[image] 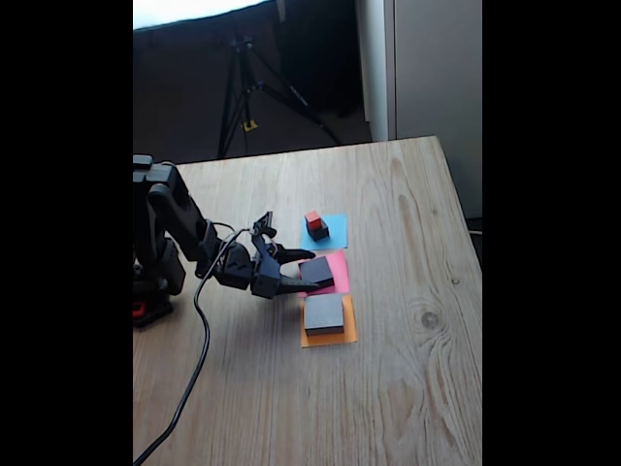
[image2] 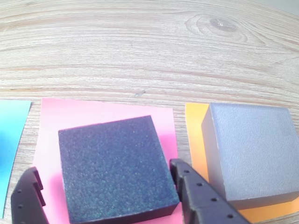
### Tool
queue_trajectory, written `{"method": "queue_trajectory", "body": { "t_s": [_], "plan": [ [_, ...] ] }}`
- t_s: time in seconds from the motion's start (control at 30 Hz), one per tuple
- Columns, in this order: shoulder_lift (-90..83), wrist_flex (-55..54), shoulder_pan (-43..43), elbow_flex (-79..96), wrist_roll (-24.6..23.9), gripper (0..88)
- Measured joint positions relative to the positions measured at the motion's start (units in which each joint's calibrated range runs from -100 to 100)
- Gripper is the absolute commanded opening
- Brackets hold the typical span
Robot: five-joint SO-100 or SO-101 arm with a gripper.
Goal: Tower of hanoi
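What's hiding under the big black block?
A pink paper square lies under the black slab. Its edges show; the middle is covered, so anything else there is hidden.

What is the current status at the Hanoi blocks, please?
Gripper open, straddling black slab on pink paper. Grey slab close beside one finger. Red cube on black cube.

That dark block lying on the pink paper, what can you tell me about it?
The dark square slab looks matte and speckled, like foam or rough plastic. It lies flat on the pink paper square, slightly rotated against the paper's edges. The black two-finger gripper is open with a finger on either side of it; contact can't be judged.
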Motion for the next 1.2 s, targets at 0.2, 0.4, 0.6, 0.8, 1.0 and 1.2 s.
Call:
{"method": "queue_trajectory", "body": {
  "t_s": [0.2,0.4,0.6,0.8,1.0,1.2],
  "plan": [
    [-6.6,3.8,-0.7,0.6,0.0,33.9],
    [-19.3,15.9,-1.3,1.0,0.0,21.8],
    [-32.9,29.6,-1.8,5.7,0.0,13.3],
    [-45.1,40.2,-2.2,9.0,0.0,6.1],
    [-52.5,61.5,-3.6,0.3,0.0,7.1],
    [-54.9,96.6,-7.5,-23.9,-1.7,6.6]
  ]
}}
